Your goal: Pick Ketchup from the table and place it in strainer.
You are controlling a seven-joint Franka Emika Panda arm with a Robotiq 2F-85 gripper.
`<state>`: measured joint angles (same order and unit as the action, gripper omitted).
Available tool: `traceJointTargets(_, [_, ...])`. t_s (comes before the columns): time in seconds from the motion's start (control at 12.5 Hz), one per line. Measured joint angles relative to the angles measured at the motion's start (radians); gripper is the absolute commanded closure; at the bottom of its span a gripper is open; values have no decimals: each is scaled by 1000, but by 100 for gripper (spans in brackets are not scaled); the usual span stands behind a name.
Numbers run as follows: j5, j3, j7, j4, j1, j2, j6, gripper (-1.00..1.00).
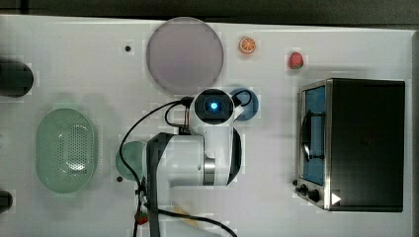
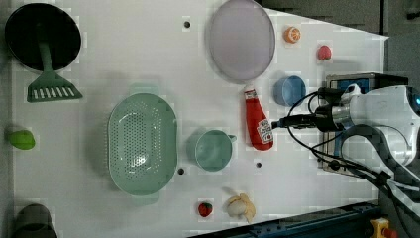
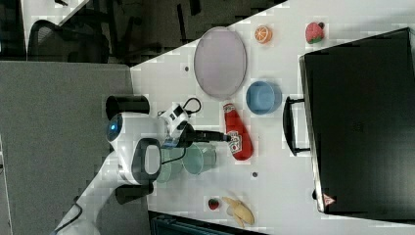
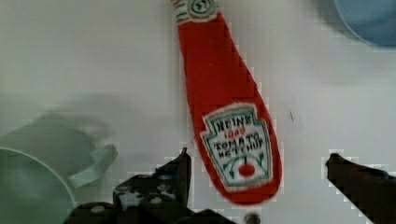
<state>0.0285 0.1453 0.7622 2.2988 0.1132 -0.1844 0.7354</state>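
Gripper (image 4: pixel 257 175) fingers stood apart in the wrist view, one dark finger (image 4: pixel 180 170) beside the label end of the Ketchup (image 4: pixel 226 107) and the other across the base from it, with nothing between them but the bottle's wide end. We judged this straddling stance as preparation for a grasp across the body, since the bottle lay flat on the white table (image 4: pixel 70 56) and offered its width to the fingers. We could not tell whether the fingers had reached table height. A green cup (image 4: pixel 32 182) was cut off at the frame's lower left, and a blue bowl (image 4: pixel 369 18) at the upper right.

In the top view, the arm's white body covered the centre of the frame and hid both the bottle and the claw. The strainer (image 1: pixel 66 150) sat at the left of the frame, well apart from the arm, empty as far as we could see.

In the left view, the Ketchup (image 2: pixel 256 119) lay right of centre with its cap toward the grey plate (image 2: pixel 241 39), between the green cup (image 2: pixel 213 149) and the blue bowl (image 2: pixel 289 90). The gripper (image 2: pixel 277 122) reached in from the frame's right, over the bottle's label end. The strainer (image 2: pixel 142 144) lay left of the cup, so we judged the carry must pass over it.

In the right view, the gripper (image 3: pixel 226 138) met the bottle (image 3: pixel 237 132) near centre; the strainer was largely masked behind the arm.
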Motion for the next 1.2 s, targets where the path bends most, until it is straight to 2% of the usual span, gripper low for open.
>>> traceJointTargets(0.16, [-1,-5,62,8,-4,-28,59,-100])
traceJointTargets(0.32, [-55,-3,85,12,0,-71,112,-100])
traceJointTargets(0.88, [-72,-7,121,14,-7,-234,236,-100])
traceJointTargets(0.96, [-73,-6,123,16,-8,-247,243,-93])
traceJointTargets(1.2, [-75,5,123,27,-6,-252,262,-25])
